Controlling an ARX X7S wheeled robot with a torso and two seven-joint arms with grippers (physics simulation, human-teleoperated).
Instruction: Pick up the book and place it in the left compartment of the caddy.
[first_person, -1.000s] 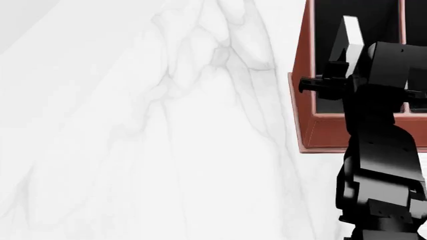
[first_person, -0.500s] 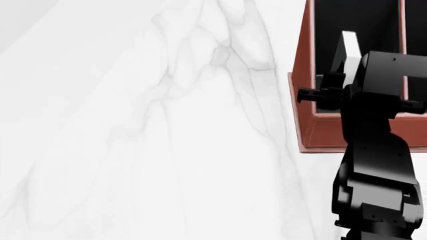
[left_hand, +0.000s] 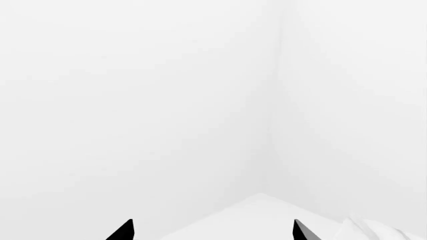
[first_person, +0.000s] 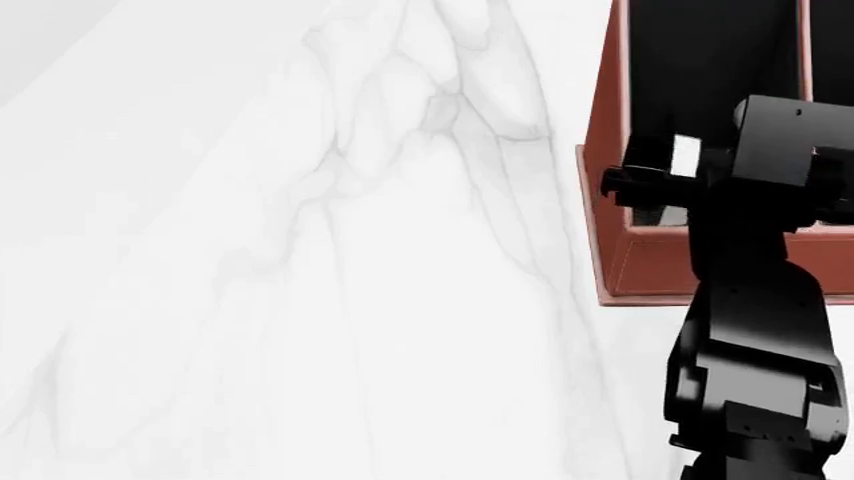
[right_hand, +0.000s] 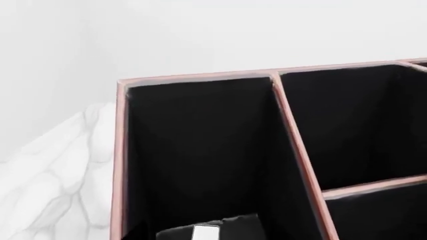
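The reddish-brown caddy (first_person: 611, 200) with black interior stands at the right of the head view. My right gripper (first_person: 663, 182) is over the near end of the left compartment (first_person: 694, 70), the long slot along the caddy's left wall. It is open around the book (first_person: 686, 157), of which only a short white edge shows above the fingers. In the right wrist view the book's white edge (right_hand: 203, 232) sits low inside the left compartment (right_hand: 200, 150) of the caddy (right_hand: 120, 150). My left gripper (left_hand: 212, 232) is open and empty, facing blank white walls.
The white marble table (first_person: 294, 280) fills the left and middle of the head view. The caddy's middle compartments (right_hand: 360, 125), split by a pale divider (right_hand: 373, 186), lie beside the left slot. My right arm (first_person: 761, 340) hides the caddy's near right part.
The book has come down into the left compartment; far less of its white edge shows above the fingers than before. The right wrist has lowered slightly. The left arm has not moved.
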